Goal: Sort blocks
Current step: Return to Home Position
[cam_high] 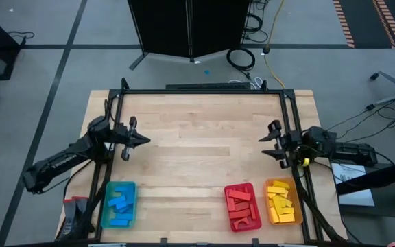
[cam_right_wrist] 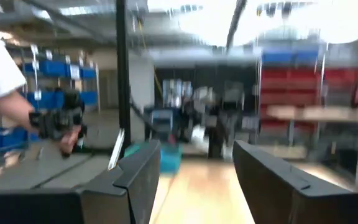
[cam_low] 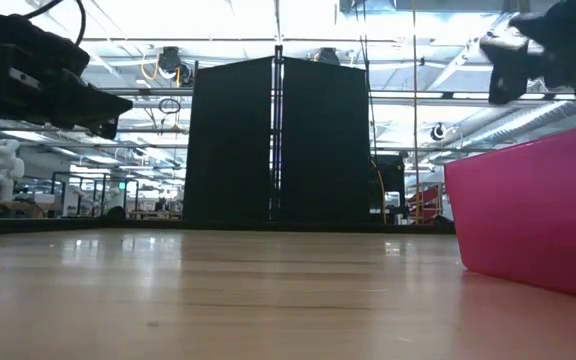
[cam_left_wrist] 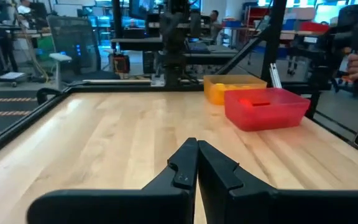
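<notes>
left arm (cam_high: 67,159) | at the bench's (cam_high: 197,165) left edge, raised; left jaws clenched, empty || right arm (cam_high: 334,147) | at right edge, raised; right jaws released, empty || blue blocks (cam_high: 120,204) | in blue tray (cam_high: 103,214), left side || red blocks (cam_high: 242,206) | in red tray (cam_high: 227,207) || yellow blocks (cam_high: 282,201) | in orange tray (cam_high: 300,214), just beside the red one

— Where does the high view sit?
— Straight above, looking down on the whole counter (cam_high: 197,130), both arms and the black partition (cam_high: 190,27) beyond it.
— And the low one?
— At counter level, facing that same partition, with the red tray (cam_low: 538,215) very close at its right.
— The wrist cameras?
— The left one looks past the left hand (cam_left_wrist: 196,149), fingers together, across the counter to the red tray and the yellow tray (cam_left_wrist: 229,84), which the high view also shows. The right one looks between the parted fingers of the right hand (cam_right_wrist: 196,152) into the room.
</notes>
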### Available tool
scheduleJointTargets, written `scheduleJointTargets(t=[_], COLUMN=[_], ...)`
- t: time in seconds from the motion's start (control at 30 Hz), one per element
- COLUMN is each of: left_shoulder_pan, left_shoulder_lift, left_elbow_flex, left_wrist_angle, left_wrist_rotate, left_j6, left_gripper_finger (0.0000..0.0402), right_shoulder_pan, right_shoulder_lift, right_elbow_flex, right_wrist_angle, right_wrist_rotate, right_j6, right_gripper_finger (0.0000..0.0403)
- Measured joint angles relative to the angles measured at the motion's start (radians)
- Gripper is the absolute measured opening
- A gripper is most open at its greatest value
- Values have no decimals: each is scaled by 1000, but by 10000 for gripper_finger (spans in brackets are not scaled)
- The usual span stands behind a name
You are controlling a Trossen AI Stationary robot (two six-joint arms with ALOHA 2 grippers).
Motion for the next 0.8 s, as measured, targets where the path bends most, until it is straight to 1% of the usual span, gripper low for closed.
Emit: scheduleJointTargets(t=[0.1,0.2,0.33,0.4,0.47,0.57,0.8], left_shoulder_pan=[26,54,85,93,102,113,117], left_shoulder_lift=[13,38,65,68,71,70,70], left_elbow_flex=[0,0,0,0,0,0,0], left_wrist_angle=[-3,-5,-8,-9,-9,-9,-8], left_wrist_rotate=[14,46,111,121,122,124,125], left_j6=[7,8,7,22,34,33,29], left_gripper_finger=[17,17,17,17,17,17,17], right_shoulder_pan=[0,0,0,0,0,0,0], right_shoulder_lift=[-1,-1,-1,-1,-1,2,3], right_elbow_flex=[-2,-2,-1,0,-1,0,0], right_wrist_angle=[-123,-138,-139,-177,-247,-244,-245], right_wrist_rotate=[8,23,114,132,138,136,138], right_j6=[45,25,1,4,43,63,8], right_gripper_finger=[199,199,199,199,199,199,199])
